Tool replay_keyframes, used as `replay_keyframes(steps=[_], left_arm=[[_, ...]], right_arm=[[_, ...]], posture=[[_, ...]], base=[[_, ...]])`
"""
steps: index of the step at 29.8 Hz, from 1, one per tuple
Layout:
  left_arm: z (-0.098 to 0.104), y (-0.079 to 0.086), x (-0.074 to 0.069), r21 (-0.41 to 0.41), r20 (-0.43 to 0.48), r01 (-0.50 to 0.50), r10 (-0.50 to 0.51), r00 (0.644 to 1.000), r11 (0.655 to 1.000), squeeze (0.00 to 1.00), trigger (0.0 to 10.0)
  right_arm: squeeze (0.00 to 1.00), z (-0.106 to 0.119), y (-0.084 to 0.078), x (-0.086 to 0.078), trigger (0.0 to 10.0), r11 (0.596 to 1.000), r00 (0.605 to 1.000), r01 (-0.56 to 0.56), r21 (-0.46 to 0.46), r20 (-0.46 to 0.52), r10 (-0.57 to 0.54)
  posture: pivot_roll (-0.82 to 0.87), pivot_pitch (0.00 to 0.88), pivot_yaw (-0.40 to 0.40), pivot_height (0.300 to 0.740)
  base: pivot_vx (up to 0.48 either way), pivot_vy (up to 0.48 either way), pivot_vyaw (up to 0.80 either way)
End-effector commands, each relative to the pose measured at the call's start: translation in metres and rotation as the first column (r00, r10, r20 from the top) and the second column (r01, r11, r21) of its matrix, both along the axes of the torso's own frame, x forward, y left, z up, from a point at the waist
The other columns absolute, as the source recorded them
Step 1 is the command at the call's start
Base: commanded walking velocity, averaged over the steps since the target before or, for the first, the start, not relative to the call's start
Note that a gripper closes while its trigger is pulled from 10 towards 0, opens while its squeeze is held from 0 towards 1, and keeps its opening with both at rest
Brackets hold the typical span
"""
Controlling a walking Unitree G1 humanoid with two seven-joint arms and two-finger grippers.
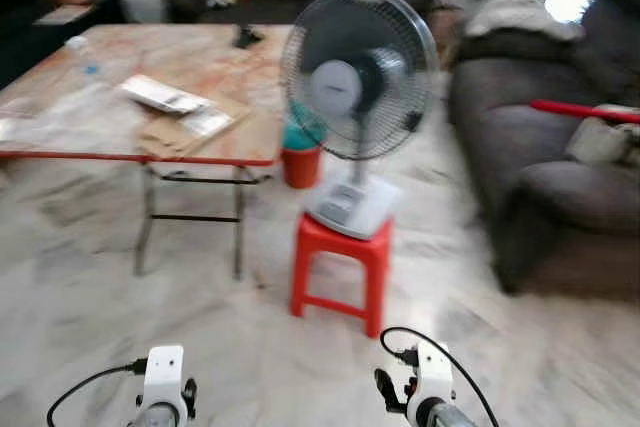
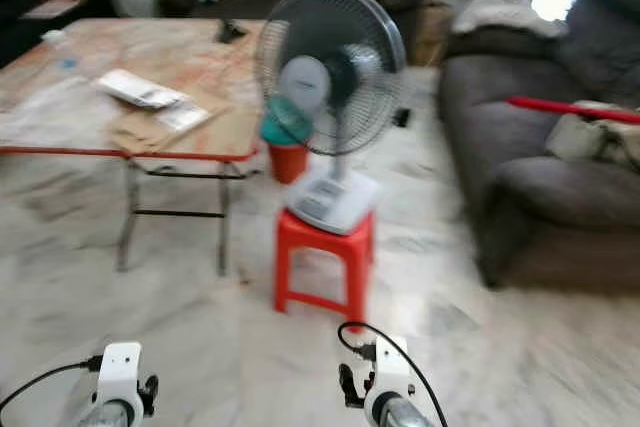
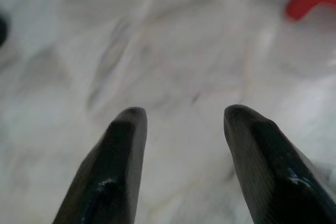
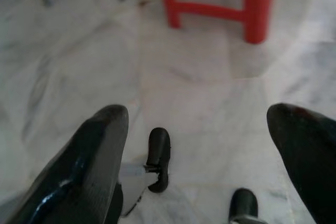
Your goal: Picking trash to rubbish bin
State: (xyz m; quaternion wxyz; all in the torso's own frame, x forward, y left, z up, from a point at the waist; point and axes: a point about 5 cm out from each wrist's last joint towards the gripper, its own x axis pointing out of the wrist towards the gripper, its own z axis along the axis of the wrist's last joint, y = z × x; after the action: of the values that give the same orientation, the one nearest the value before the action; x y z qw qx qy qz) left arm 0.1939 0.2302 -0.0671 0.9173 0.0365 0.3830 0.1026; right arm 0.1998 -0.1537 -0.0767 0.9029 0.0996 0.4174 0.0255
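Wrist views show left gripper point(image 3: 184, 124) and right gripper point(image 4: 197, 124) spread, empty, over seemingly marble floor point(image 4: 184, 77).

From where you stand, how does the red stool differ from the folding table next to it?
The red stool is low, small and all red plastic; the folding table stands taller and much wider, with thin metal legs and a pale patterned top edged in red. The stool carries a standing fan; the table holds papers. Both stand on the marble floor.
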Motion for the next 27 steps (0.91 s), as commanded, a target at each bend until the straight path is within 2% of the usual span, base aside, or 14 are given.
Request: replay_keyframes(steps=[1, 3, 18, 27], left_arm=[[0.0017, 0.0005, 0.0036, -0.01, 0.008, -0.018, 0.018, 1.0, 1.0, 0.0, 10.0], [0.0016, 0.0005, 0.0032, -0.011, 0.008, -0.022, 0.022, 1.0, 1.0, 0.0, 10.0], [-0.0012, -0.0009, -0.0001, -0.038, -0.01, -0.064, 0.064, 0.998, 0.997, 0.0, 10.0], [-0.0013, 0.0007, -0.0008, -0.033, -0.015, -0.066, 0.065, 0.998, 0.997, 0.0, 10.0]], right_arm=[[0.0, 0.0005, 0.0012, 0.001, 10.0, 1.0, 1.0, -0.007, -0.001, 0.003, 0.007], [0.0, 0.0005, 0.0012, 0.001, 10.0, 1.0, 1.0, -0.007, -0.001, 0.002, 0.007], [0.0, 0.0027, 0.0023, 0.0052, 10.0, 1.0, 1.0, 0.006, 0.021, 0.012, -0.006], [0.0, 0.0032, 0.0006, 0.0058, 10.0, 1.0, 1.0, 0.013, 0.017, 0.016, -0.014]], posture=[[-0.02, 0.0, 0.043, 0.74], [-0.02, 0.0, 0.043, 0.74], [-0.01, 0.0, 0.029, 0.74], [0.0, 0.0, 0.028, 0.74]], base=[[0.0, 0.0, 0.79], [0.0, 0.0, 0.71], [0.0, 0.0, 0.0], [0.0, 0.421, 0.0]])
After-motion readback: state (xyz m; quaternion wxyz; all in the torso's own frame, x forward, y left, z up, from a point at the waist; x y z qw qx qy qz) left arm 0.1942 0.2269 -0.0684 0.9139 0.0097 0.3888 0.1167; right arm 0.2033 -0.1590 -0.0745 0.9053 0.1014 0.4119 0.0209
